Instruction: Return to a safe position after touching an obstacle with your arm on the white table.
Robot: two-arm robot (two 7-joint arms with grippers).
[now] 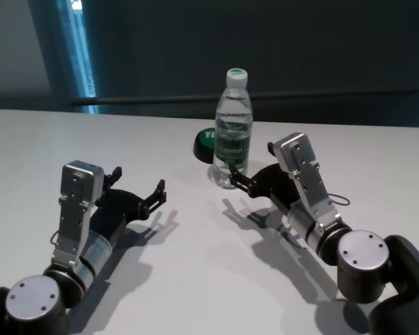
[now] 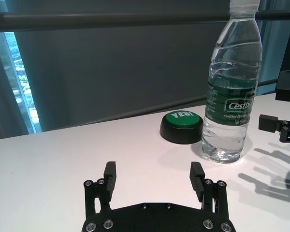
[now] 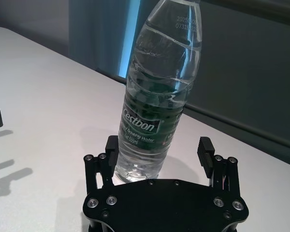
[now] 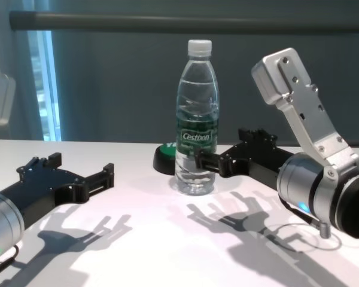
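I have the bottle (image 1: pixel 233 129) standing upright near the middle of the white table (image 1: pixel 70 139), with a low black disc with a green top (image 2: pixel 181 126) just behind it on the robot's left side.

Right gripper (image 3: pixel 159 152): low over the table, right up against the bottle's lower body. In the right wrist view the fingers (image 3: pixel 205 150) are spread wide, one to each side of the base. The near-side finger looks to be touching or nearly touching the plastic; I cannot tell for certain. It is not clamped on anything.

Left gripper (image 2: pixel 154 178): low over the table on the robot's left, well apart from the bottle, fingers spread wide and holding nothing. It looks idle.

Progress, my judgement: the contact part appears reached or all but reached, as the bottle is upright and the right arm is at it. The return to a safe position is not yet done. What is left is to back the right arm away without tipping the bottle.
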